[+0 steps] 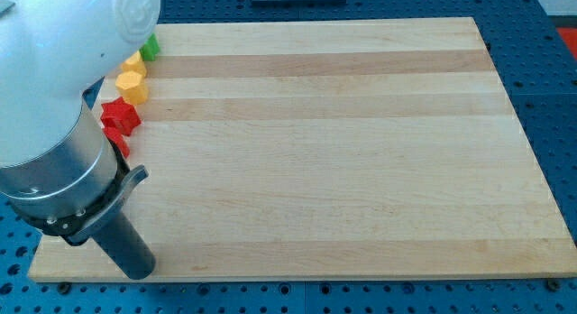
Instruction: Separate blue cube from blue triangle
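No blue cube or blue triangle shows in the camera view; the arm's large white and grey body covers the board's left edge. My dark rod slants down from that body, and my tip (138, 271) rests near the board's bottom left corner. No block is near the tip. The closest visible block is a red one (121, 144), partly hidden behind the arm, well above the tip.
A row of blocks runs along the board's upper left edge: a green block (150, 46), a yellow block (135, 60), a yellow hexagon-like block (132, 85) and a red star-like block (120, 115). The wooden board (343, 152) lies on a blue perforated table.
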Controlling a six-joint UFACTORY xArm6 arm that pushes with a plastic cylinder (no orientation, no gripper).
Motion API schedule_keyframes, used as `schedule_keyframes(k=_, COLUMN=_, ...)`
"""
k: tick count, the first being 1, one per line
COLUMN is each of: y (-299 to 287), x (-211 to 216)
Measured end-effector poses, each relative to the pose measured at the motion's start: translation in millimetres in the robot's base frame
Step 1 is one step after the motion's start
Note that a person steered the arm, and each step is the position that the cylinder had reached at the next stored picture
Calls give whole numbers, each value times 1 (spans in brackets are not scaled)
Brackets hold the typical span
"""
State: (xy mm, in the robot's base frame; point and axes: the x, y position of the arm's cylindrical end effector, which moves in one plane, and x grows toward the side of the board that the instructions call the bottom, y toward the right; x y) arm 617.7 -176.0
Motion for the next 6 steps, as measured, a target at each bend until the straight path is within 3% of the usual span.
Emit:
schedule_keyframes(k=4, y=9, x=-37)
schedule_keyframes(k=5, y=22, x=-37)
schedule_keyframes(k=6, y=12, x=-2)
